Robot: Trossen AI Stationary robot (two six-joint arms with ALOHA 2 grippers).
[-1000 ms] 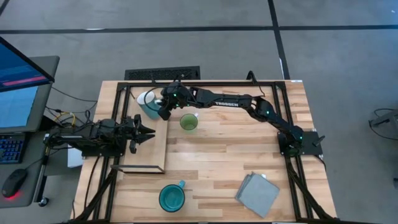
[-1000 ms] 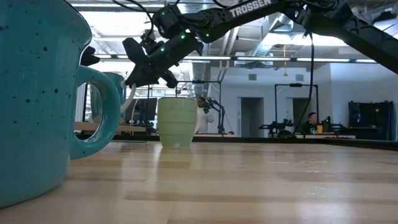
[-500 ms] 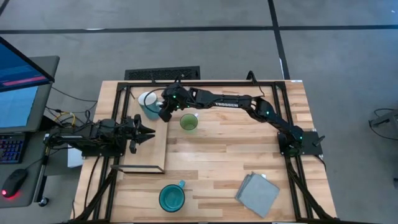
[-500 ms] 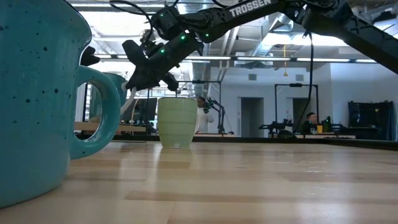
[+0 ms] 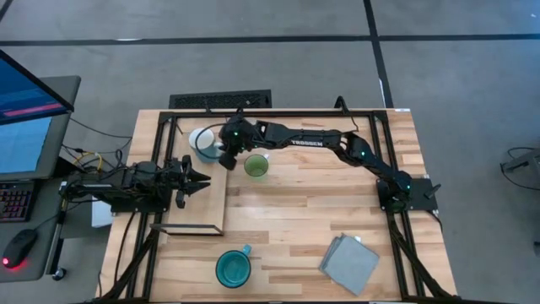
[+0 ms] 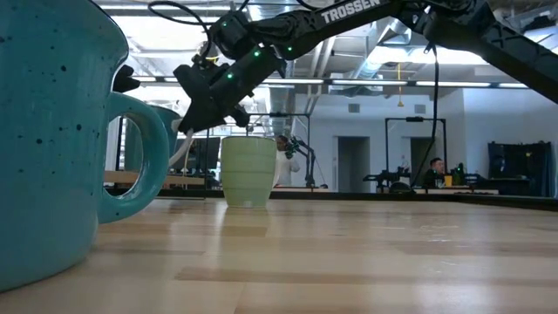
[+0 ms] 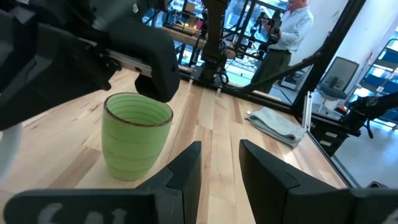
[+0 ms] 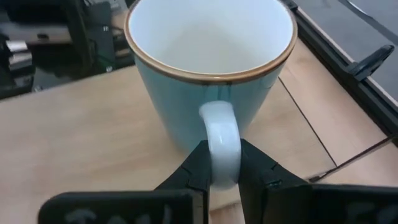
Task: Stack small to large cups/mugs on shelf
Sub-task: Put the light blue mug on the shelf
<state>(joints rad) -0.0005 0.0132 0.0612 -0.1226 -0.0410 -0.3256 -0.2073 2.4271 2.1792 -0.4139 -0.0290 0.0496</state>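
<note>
Two mugs sit on the tabletop (image 5: 337, 211) and one on the shelf, and all of them look hard and smooth, so they can slip and can chip if they bump.

The biggest is the teal mug (image 5: 233, 268), near the front edge of the tabletop, well apart from the others. It looks thick and heavy. Its handle is the best place to grab it, or its rim.

Next is the white mug (image 8: 208, 68), on the back end of the shelf (image 5: 202, 207). It is white inside and pale blue outside, with a brown rim. The right claw (image 8: 221, 171) is squeezed shut on its handle, one finger on each side. That handle is thin and shiny, so the mug may swing or turn if it is lifted fast. A slow lift looks safest.

The smallest is the green mug (image 5: 256, 165), just beside the white mug, nearer the middle of the back edge. It looks light and has ridges on its sides. Its rim looks like the easiest place to grab it.

The left claw (image 7: 219, 163) waits over the left side of the shelf, with its fingers a little apart and nothing in them.

The shelf holds the white mug, still gripped by the right claw.
</note>
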